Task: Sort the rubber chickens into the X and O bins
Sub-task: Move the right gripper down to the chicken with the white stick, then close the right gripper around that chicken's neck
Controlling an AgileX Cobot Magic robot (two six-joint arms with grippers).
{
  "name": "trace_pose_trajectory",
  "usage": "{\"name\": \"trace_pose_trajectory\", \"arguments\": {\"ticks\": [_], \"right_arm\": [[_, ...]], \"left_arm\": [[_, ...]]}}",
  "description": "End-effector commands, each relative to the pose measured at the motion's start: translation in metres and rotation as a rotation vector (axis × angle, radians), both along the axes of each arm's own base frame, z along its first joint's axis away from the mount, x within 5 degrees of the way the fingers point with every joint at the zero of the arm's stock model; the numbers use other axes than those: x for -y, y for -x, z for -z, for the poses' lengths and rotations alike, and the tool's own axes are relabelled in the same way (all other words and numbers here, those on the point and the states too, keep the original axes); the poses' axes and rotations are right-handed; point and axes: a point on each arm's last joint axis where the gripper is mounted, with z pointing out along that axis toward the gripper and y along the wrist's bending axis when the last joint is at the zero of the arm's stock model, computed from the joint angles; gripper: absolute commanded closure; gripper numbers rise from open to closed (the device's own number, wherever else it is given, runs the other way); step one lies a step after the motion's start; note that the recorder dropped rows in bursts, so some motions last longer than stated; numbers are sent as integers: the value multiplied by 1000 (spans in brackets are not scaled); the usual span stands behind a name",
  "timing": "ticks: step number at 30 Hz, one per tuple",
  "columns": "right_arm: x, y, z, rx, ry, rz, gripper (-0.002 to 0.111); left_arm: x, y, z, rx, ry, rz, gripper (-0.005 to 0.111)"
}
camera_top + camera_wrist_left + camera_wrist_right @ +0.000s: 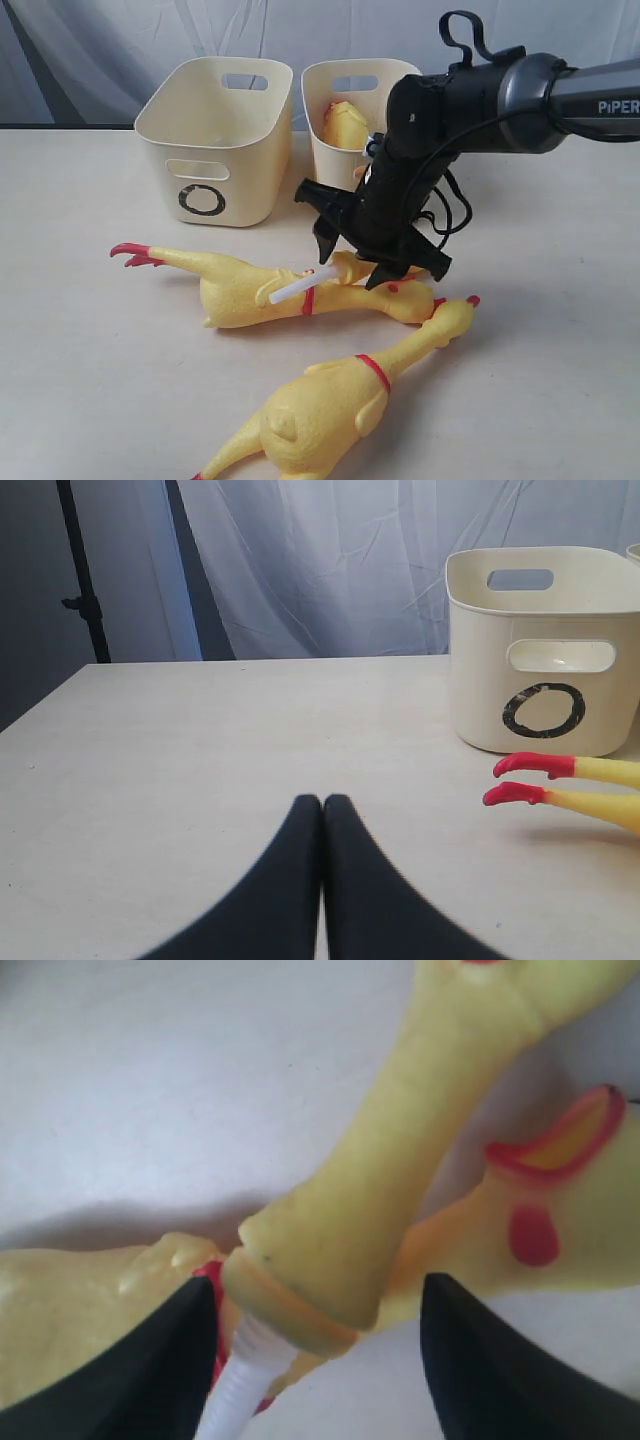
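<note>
Right jaws part shut astride a rubber chicken's neck (350, 1210), 4 o'clock from the O bin (243, 150); left jaws clenched.

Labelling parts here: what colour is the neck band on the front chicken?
Red. The neck band on the yellow front chicken shows best in the exterior view.

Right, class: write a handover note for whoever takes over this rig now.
Left gripper: jaws shut, empty, low over the pale table.
Right gripper: jaws part shut astride a small yellow rubber chicken with a white tube.
Done: one yellow rubber chicken inside the cream plastic tub beside the O-marked cream tub.
Left to do: bin the straddled chicken and two larger yellow chickens on the table.
</note>
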Motion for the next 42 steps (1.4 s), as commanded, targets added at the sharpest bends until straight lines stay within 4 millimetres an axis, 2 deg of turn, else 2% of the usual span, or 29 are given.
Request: {"name": "trace_pose_trajectory", "arguments": {"ticks": [1,12,42], "right_arm": [[1,-7,-1,44,-20,15,51],[9,-12,-1,60,5,31,51],[8,-13,-1,74,-5,36,51]], "left_arm": [[0,0,0,8,-1,5,107],[0,0,0,8,-11,5,107],[0,0,0,8,-11,5,107]]}}
